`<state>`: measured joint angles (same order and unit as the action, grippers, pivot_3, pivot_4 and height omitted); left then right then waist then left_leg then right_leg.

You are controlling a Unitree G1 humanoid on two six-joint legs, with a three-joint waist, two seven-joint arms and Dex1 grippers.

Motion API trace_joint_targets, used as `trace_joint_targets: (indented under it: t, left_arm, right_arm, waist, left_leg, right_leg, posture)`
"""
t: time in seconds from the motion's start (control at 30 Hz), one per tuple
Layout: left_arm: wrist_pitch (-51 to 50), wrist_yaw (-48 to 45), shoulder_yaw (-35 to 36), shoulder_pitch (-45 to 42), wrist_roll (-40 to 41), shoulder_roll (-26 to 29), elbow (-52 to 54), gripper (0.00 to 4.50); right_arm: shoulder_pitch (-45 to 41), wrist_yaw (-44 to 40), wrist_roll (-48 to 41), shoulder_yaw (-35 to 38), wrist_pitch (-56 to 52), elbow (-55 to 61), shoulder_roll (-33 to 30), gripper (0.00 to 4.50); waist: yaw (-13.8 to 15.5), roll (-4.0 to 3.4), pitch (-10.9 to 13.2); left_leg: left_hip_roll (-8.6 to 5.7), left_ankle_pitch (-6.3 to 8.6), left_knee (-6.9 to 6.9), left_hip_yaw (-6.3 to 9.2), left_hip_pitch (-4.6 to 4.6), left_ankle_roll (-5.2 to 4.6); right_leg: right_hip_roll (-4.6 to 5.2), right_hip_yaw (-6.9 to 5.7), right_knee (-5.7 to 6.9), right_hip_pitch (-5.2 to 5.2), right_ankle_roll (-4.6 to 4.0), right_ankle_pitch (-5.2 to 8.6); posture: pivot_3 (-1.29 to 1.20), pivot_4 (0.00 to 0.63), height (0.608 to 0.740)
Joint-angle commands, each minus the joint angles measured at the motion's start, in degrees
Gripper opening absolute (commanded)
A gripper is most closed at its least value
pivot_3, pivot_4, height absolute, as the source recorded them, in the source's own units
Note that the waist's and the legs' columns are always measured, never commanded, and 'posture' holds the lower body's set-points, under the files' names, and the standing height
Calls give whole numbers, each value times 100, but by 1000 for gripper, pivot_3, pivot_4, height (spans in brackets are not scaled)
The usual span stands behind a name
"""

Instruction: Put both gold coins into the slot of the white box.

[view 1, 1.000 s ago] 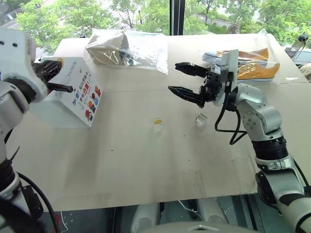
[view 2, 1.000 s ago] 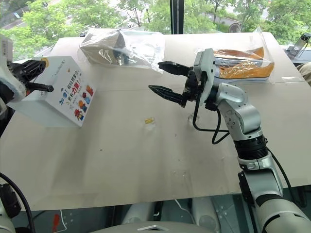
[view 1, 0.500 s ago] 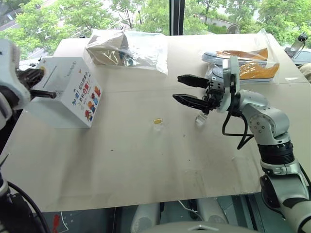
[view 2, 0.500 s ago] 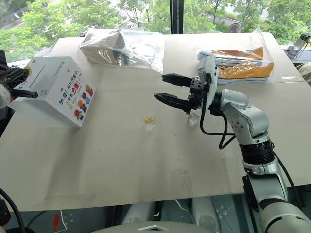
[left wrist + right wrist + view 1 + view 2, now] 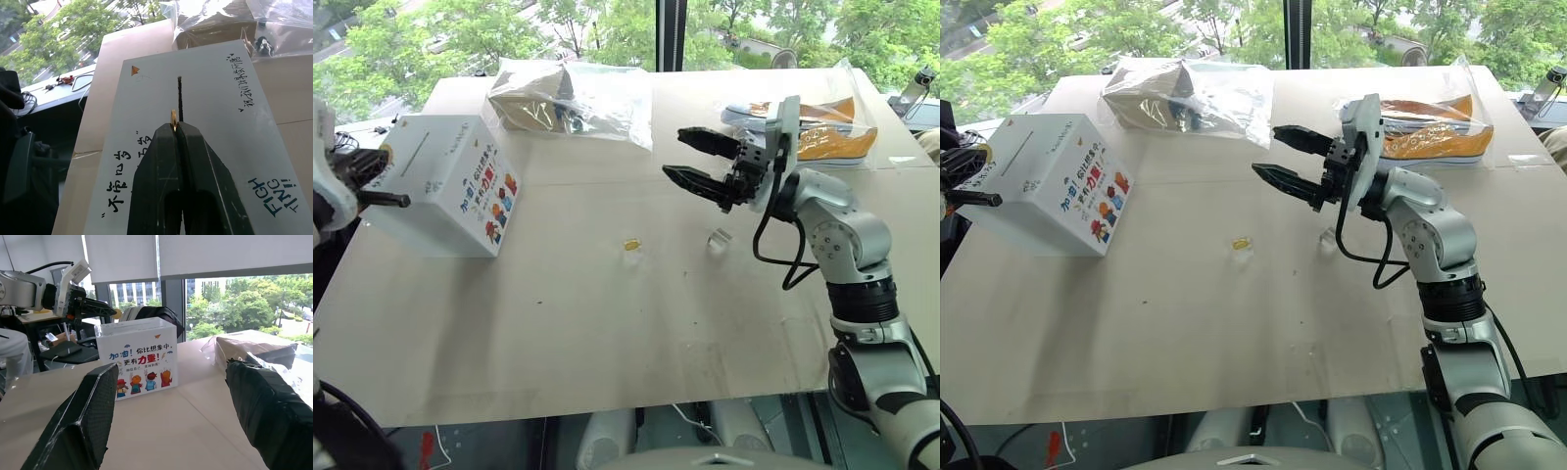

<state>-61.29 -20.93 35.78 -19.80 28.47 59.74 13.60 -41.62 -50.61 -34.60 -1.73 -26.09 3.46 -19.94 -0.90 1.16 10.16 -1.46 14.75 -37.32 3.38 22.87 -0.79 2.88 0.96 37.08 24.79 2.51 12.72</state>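
Reading "FIGHTING!" in blue on the white box (image 5: pixel 210 122) top, beside the left gripper (image 5: pixel 175 128) fingers; black Chinese handwriting flanking the slot (image 5: pixel 180 98); "加油!" and "力量" showing on its cartoon side

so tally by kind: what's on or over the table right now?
gold coins: 2 (one on table, one in left gripper)
white box: 1
clear blocks: 2
plastic bags: 2 ()
Total: 7

White box (image 5: pixel 445 186) with multicoloured cartoon figures and red-and-blue lettering; yellow-gold coin (image 5: pixel 630 245) on the beige table (image 5: pixel 607 323); black gripper fingers (image 5: pixel 88 416).
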Motion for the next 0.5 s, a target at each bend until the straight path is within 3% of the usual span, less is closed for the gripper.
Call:
trace_joint_targets:
  t: [0.03,0.5]
  left_arm:
    - [330,-53,22,5,-201,6,-153,0]
    - [665,-168,-270,-309,-110,-497,-627,0]
  right_arm:
    - [-56,14,-34,120,82,193,12,3729]
    - [14,58,-45,147,76,245,71,3729]
  waist:
    - [-7,0,0]
    - [1,0,-2]
  left_leg:
    - [0,0,0,0,0,0]
    - [-1,0,-6,0,-1,0]
  right_leg:
    - [0,0,0,0,0,0]
    - [2,0,15,2,0,0]
  posture:
    - [0,150,740]
    - [0,150,740]
